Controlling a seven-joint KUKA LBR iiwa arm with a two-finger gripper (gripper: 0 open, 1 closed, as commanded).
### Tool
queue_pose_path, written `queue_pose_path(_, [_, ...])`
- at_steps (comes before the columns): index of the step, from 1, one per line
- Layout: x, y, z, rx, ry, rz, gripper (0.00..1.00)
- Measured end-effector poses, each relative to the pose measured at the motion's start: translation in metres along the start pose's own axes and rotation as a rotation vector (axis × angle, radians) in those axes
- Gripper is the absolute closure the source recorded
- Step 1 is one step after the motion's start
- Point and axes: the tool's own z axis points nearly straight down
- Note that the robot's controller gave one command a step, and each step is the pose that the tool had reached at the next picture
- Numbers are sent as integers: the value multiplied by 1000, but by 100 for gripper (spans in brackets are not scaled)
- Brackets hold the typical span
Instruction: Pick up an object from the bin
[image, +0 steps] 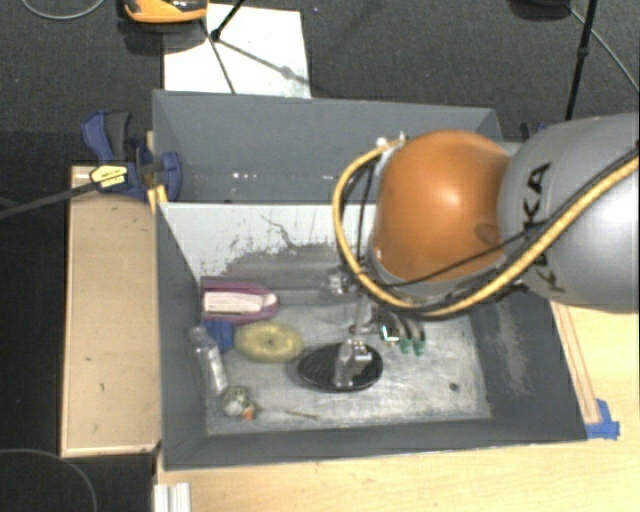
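Claw: your claw (352, 362) sits low at the bin floor, right of the middle, with its metal tip over the black oval disc (318, 368); you cannot tell whether it is open or closed, nor whether it grips anything.
Disc: it lies flat on the floor of the bin (300, 150), toward the front wall; the claw covers its right part and its left part shows bare.
Neighbours: a yellowish round pad (268, 342) lies just left of the disc, apart from the claw; a pink and white packet (238, 300) lies behind the pad, near the left wall; a clear small bottle (208, 358) lies along the left wall; a small round thing (238, 404) sits in the front left corner, too small for you to name.
Writing: black letters on the grey arm (580, 240) are crossed by a yellow and black cable (338, 215); you can read only "KA"; the packet's face is too blurred to read.
Hidden: the orange cover (440, 205) on the wrist hides the claw's upper part and the bin floor beneath it; the arm is cut off at the right.
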Motion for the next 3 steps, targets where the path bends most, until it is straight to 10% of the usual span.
queue_pose_path(1, [-11,-29,174,1,-1,-114,0])
queue_pose_path(2, [-11,-27,170,-1,-5,-107,100])
queue_pose_path(3, [7,-32,35,1,-11,-419,100])
